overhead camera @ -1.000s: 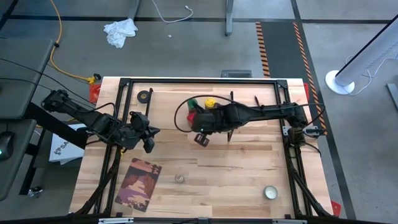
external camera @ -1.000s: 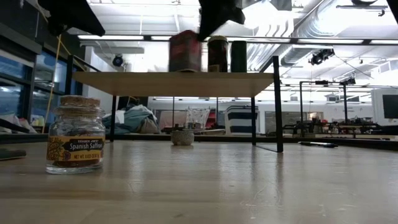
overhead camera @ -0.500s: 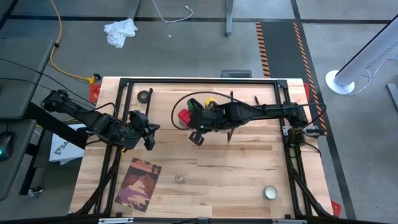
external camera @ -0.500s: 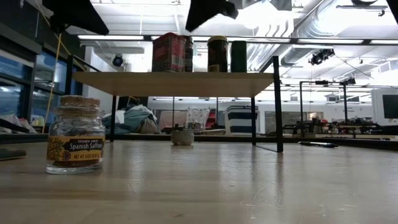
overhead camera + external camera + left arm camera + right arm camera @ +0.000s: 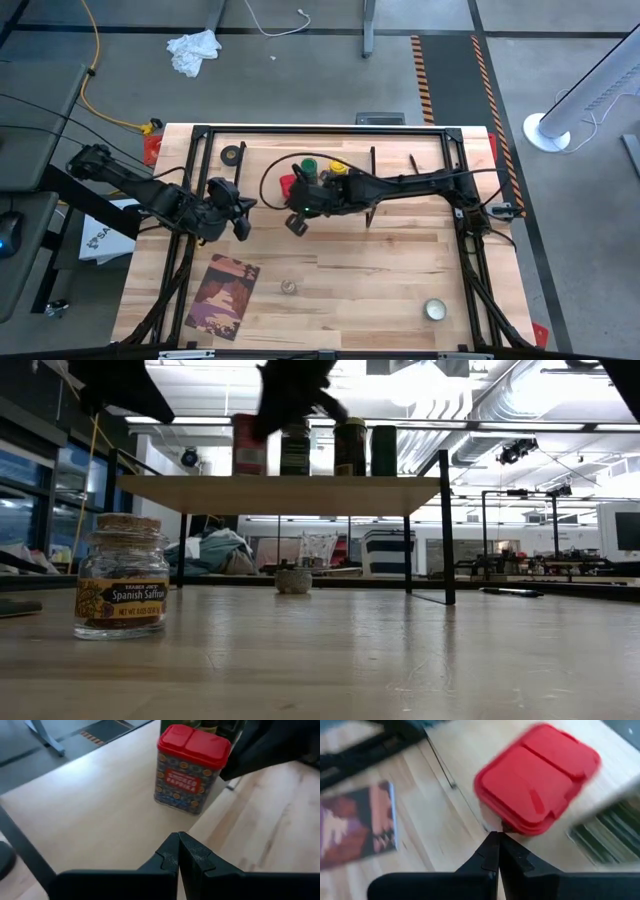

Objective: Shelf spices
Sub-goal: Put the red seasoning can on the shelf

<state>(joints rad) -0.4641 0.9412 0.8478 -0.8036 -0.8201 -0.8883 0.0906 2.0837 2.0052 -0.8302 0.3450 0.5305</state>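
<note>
Red-topped patterned spice tin (image 5: pixel 192 769), upright

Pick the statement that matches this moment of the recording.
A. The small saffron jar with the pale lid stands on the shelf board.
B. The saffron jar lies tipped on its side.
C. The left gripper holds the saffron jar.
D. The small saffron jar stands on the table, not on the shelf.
D: in the low view the saffron jar stands upright on the table, while the shelf carries the other containers.
</note>
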